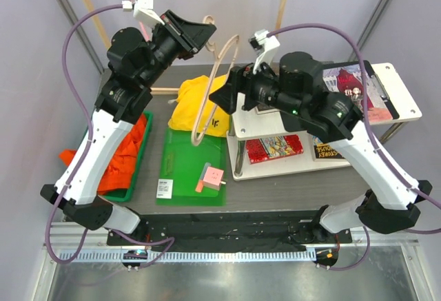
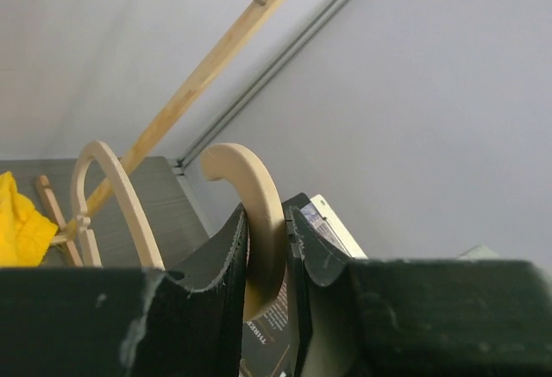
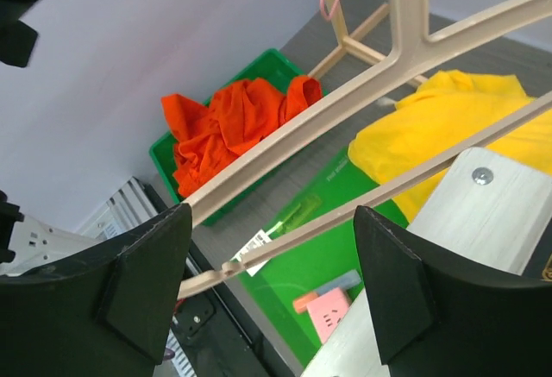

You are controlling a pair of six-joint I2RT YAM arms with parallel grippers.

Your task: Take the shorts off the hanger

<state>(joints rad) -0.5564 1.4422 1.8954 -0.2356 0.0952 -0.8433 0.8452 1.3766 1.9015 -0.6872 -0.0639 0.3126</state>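
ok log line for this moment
left gripper: shut on hanger hook | right gripper: open at hanger bars | yellow shorts: off hanger, on table | orange shorts: in green bin

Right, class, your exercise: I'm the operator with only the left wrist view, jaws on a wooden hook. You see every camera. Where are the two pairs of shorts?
Observer: The orange shorts lie bunched in the green bin, on the left of the table.
Operator: And the yellow pair?
Observer: The yellow shorts lie heaped at the far end of the green mat, off the hanger.
Operator: And the right arm?
Observer: The right gripper has its jaws open, either side of the hanger's bare lower bar.
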